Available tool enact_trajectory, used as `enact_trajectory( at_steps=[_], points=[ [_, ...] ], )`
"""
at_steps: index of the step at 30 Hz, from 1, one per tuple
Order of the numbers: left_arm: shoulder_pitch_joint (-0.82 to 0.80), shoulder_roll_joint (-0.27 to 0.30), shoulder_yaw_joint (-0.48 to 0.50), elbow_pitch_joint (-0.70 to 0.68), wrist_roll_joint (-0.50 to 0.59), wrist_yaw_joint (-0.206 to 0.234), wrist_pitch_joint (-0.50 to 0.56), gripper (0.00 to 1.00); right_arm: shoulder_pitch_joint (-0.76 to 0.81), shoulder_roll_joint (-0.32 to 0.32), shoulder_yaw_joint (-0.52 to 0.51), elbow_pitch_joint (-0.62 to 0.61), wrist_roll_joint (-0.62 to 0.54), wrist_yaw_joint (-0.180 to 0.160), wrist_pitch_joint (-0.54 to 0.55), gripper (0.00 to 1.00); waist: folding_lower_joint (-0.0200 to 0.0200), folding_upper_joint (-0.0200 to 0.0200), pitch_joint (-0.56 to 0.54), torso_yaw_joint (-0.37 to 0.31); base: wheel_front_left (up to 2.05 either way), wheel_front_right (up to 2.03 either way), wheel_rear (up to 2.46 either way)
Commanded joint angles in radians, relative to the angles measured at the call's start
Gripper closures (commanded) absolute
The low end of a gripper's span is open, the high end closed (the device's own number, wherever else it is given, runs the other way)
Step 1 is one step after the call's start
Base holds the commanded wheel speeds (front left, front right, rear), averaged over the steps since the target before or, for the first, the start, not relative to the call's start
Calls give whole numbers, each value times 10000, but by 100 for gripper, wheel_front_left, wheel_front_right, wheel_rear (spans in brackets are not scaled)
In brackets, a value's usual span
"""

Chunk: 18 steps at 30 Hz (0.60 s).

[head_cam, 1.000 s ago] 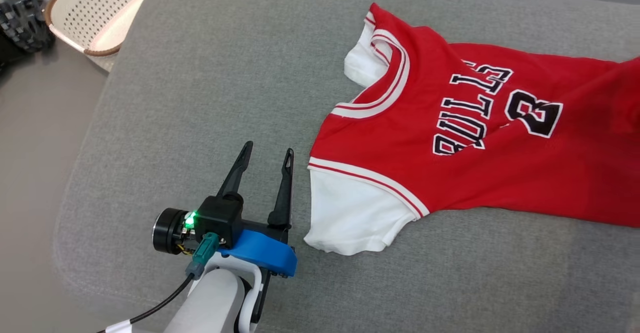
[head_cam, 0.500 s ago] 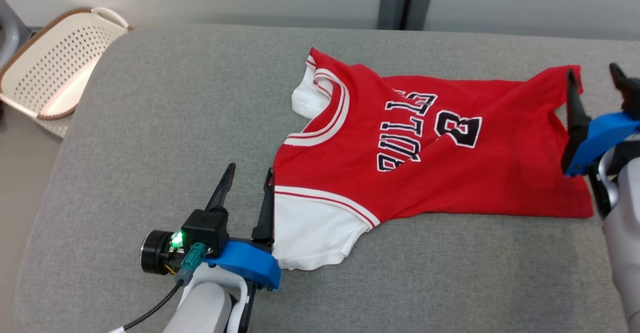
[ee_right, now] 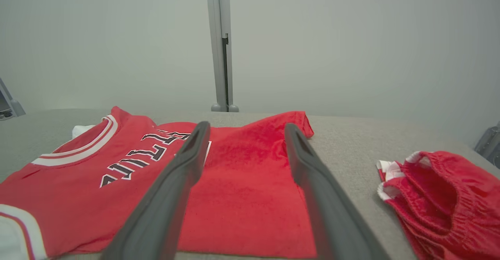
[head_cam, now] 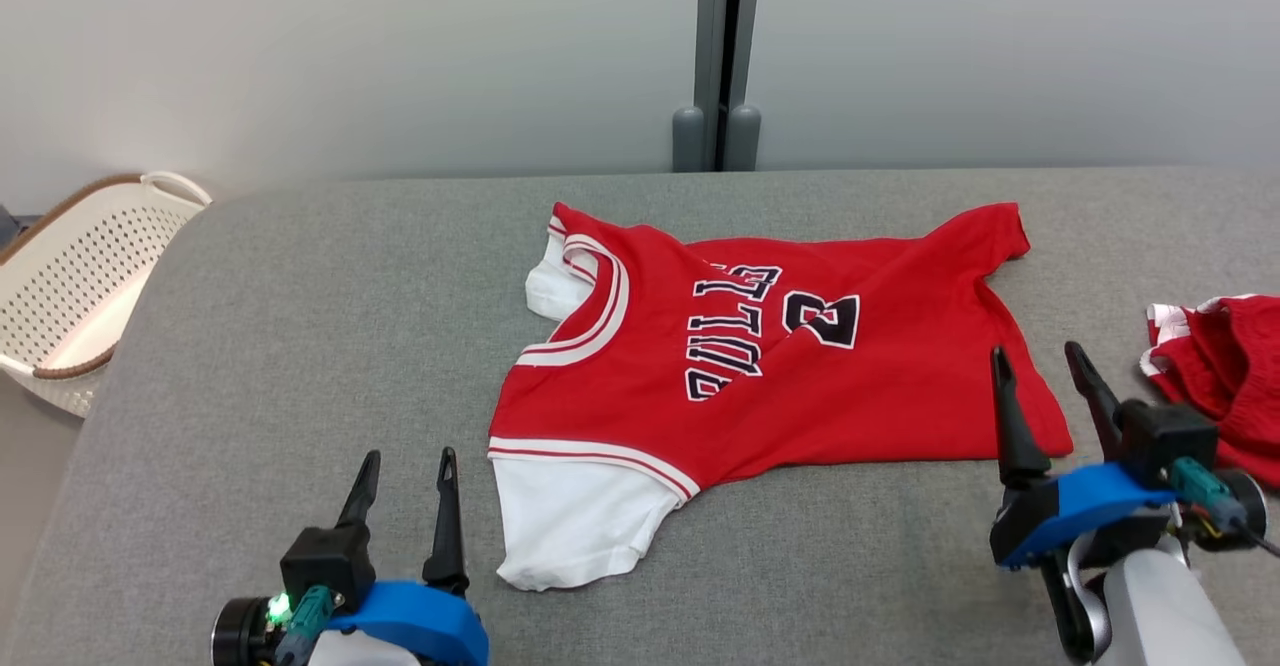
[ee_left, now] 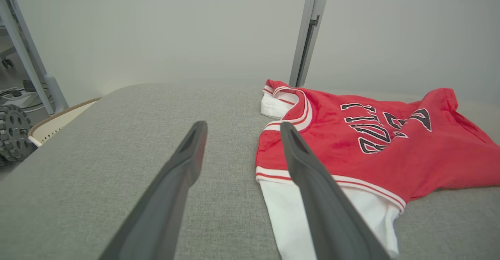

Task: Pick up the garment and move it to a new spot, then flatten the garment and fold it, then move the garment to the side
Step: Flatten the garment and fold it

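Jersey (head_cam: 760, 366) lies face up mid-tabletop (head_cam: 300, 346), collar toward my left, hem toward my right. Mostly flat. Near sleeve (head_cam: 570, 521) is spread white on the grey. Far sleeve (head_cam: 548, 291) looks bunched by the collar, and the far hem corner is curled up a bit.

Left gripper (head_cam: 410, 456) sits low on the near side, just beside the near sleeve, fingers apart and nothing between them. Right gripper (head_cam: 1035, 349) is at the near hem corner (head_cam: 1052, 424), fingers spread the same and empty. From the head view its tips overlap the cloth, but they hover above it.

Red shorts (head_cam: 1215, 356) are bundled off to the right, apart from the jersey. Basket (head_cam: 70, 286) is off the left end.

Step call: the jersey is already placed, so this is the tail of flattening with the fold not started. Neither gripper has any fabric.

Next, as I judge it: smooth the far sleeve and curled corner first. Then pinch the near sleeve with the left and the near hem corner with the right, and carry both over together. Keep the right arm clear of the shorts.
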Motion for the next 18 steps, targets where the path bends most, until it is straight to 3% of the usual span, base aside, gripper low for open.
enact_trajectory(
  at_steps=[1, 18],
  points=[
    [173, 33, 82, -2, -66, 30, -49, 0, 456, 63, -51, -259, 97, 2, -49, 0, 3, 1, -163, -87, 0, 0, 0],
    [825, 26, 201, -34, 30, -93, -49, 0, 2499, 170, 622, -1760, 1267, 2, 38, 0, 3, 1, -439, 16, 0, 0, 0]
  ],
)
